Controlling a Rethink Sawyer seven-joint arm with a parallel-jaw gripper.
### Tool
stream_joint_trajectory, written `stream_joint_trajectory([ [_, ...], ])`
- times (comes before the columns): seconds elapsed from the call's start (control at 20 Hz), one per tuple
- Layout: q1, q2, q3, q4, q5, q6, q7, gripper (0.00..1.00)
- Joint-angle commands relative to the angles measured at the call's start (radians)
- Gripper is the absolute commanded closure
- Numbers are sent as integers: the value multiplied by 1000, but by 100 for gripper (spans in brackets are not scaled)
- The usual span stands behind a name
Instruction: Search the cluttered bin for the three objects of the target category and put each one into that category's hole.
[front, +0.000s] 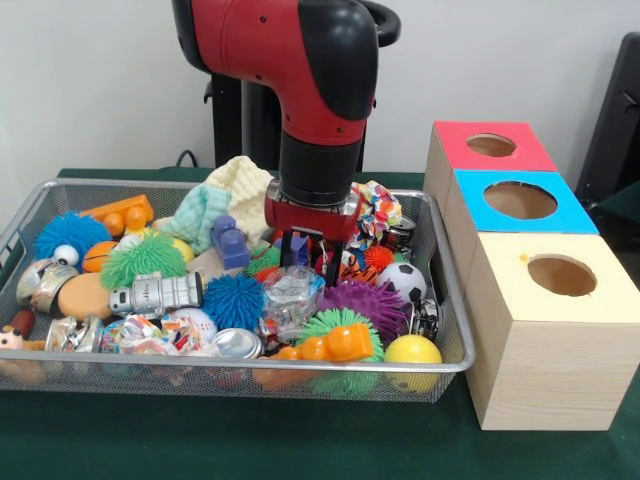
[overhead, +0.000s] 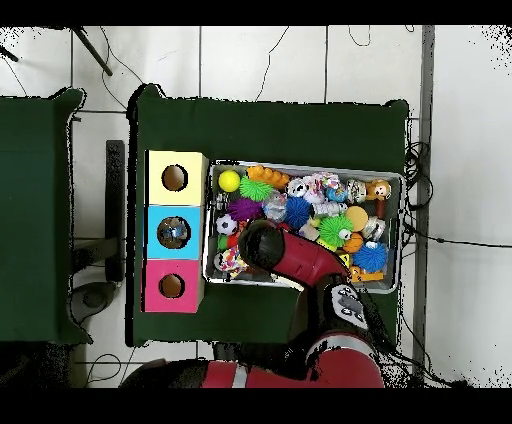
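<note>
The tool (front: 313, 252) hangs low inside the wire bin (front: 30, 215), over the middle of the toy pile, between a blue block (front: 231, 242) and a soccer ball (front: 403, 279). Its dark fingers (front: 296, 248) stand almost fully open and hold nothing that I can see. Beside the bin stand three boxes with holes: pink (front: 492, 146), blue (front: 520, 201) and yellow (front: 562, 276).

Bin (front: 40, 205) made of silver wire mesh. Table (front: 200, 440) covered in matt green cloth. Boxes (front: 545, 365) built of pale raw wood, tops painted matt. Knitted cloth (front: 225, 200) seen beside tool (front: 318, 250); spiky rubbery balls (front: 235, 300) below it.
</note>
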Motion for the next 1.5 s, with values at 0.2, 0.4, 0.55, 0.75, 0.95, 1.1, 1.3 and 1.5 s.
stream_joint_trajectory([
  [0.2,-28,40,95,-89,28,-100,190,0],
  [0.4,-32,17,102,-89,38,-89,193,0],
  [0.55,6,8,53,-118,30,-62,178,0],
  [0.75,21,19,32,-141,22,-65,169,0],
  [0.95,28,11,23,-147,23,-54,172,0],
  [1.1,25,11,25,-151,22,-52,172,0],
  [1.3,20,15,27,-158,24,-60,177,0],
  [1.5,24,12,20,-162,25,-49,179,0],
])
